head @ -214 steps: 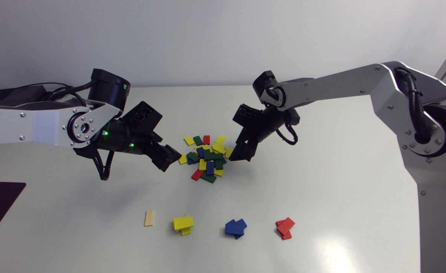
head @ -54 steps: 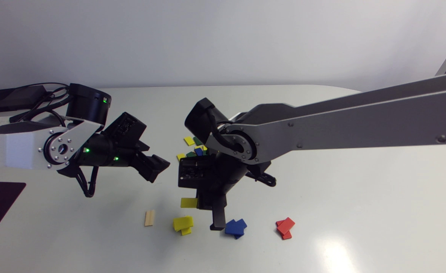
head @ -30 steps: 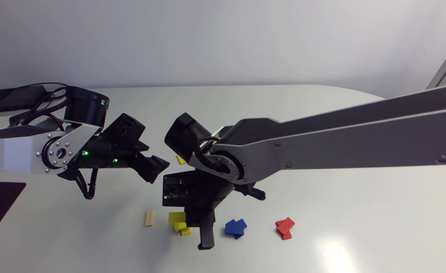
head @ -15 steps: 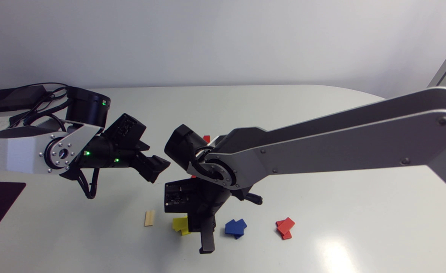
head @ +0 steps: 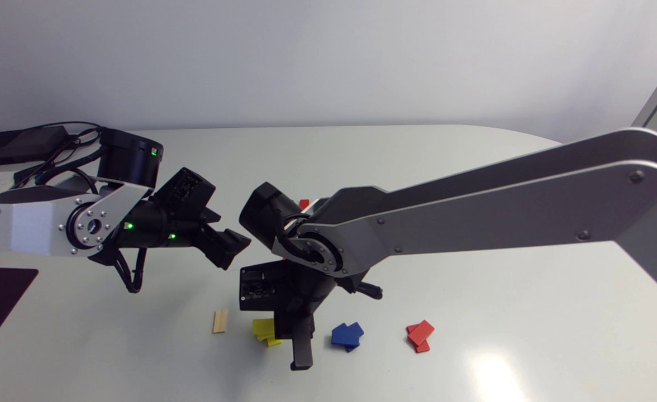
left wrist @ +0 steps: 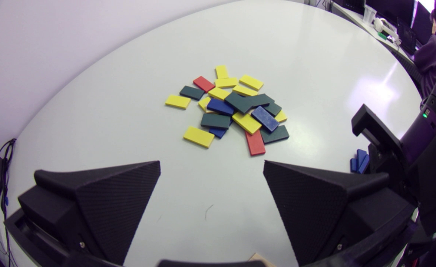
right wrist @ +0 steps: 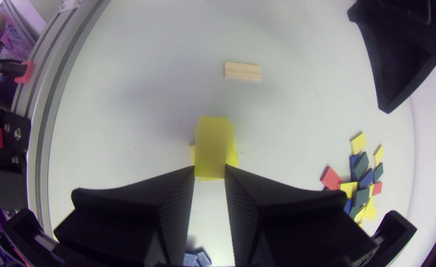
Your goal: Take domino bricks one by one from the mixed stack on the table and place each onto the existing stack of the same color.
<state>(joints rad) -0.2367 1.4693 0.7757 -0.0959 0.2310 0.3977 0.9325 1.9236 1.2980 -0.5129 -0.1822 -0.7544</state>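
Gripping a yellow brick (right wrist: 210,148) by its sides, your right gripper (right wrist: 209,170) holds it over the yellow stack (head: 262,329), in the front row between the wooden brick (head: 220,321) and the blue stack (head: 346,335), with the red stack (head: 419,335) past that. Farther back, your left gripper (left wrist: 211,165) hovers empty, its fingers spread wide, and the mixed pile (left wrist: 236,107) lies ahead of it.

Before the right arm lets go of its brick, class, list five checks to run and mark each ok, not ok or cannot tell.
1. The right end effector is shut on the yellow brick: ok.
2. The yellow brick is lined up over the yellow stack: ok.
3. The brick rests on the stack: cannot tell.
4. The left end effector is open and away from the stack: ok.
5. The wooden brick lies apart from the stack: ok.
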